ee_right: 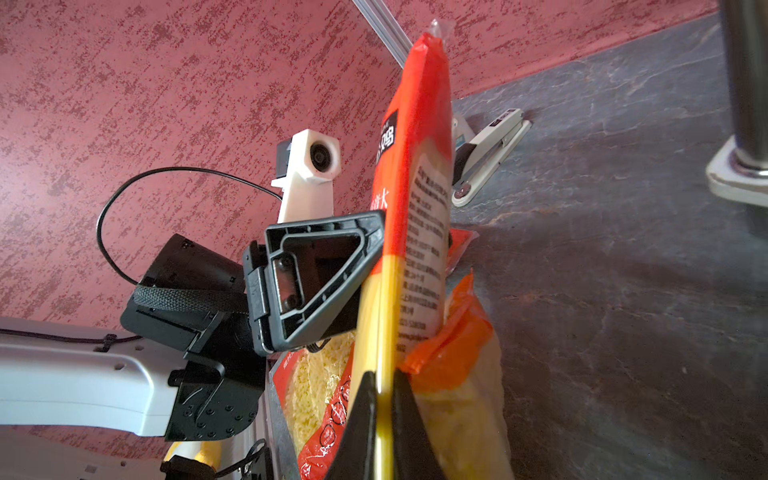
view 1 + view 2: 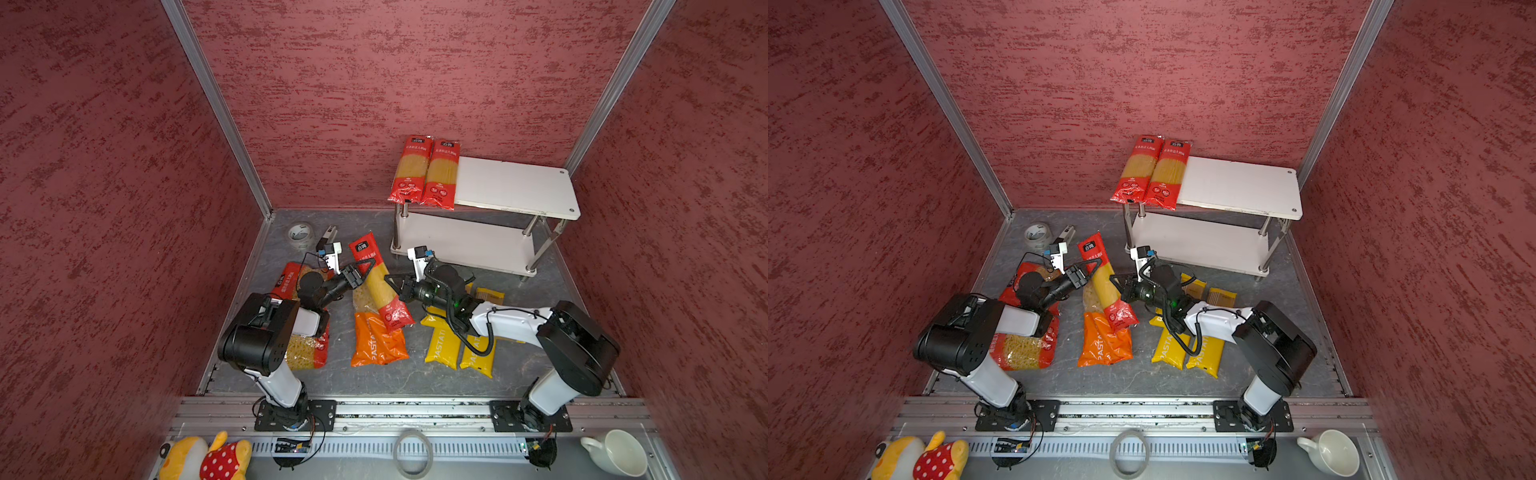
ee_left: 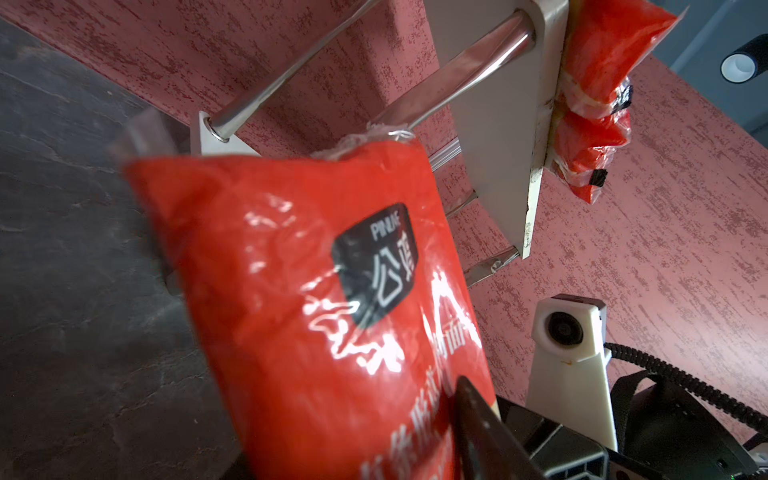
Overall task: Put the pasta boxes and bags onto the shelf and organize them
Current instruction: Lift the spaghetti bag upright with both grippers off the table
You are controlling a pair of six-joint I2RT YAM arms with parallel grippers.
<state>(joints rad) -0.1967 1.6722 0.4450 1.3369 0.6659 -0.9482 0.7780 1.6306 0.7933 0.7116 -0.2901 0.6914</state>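
A long red spaghetti pack (image 2: 380, 286) (image 1: 415, 208) hangs tilted above the floor between both arms. My right gripper (image 2: 392, 282) (image 1: 384, 378) is shut on its thin side edge. My left gripper (image 2: 365, 268) is closing across the pack's upper red part; one finger (image 3: 469, 399) presses on its face and the other is hidden. The white two-tier shelf (image 2: 511, 187) stands at the back right with two red spaghetti packs (image 2: 424, 172) on the left end of its top tier. An orange PASTATIME pack (image 2: 376, 340), yellow packs (image 2: 442, 345) and wide red short-pasta packs (image 2: 307, 353) lie on the floor.
A tape roll (image 2: 300, 235) and a stapler (image 2: 328, 235) lie at the back left. On the front ledge are a plush toy (image 2: 203, 457), a tape ring (image 2: 413, 453) and a white cup (image 2: 619, 453). Red walls close in three sides.
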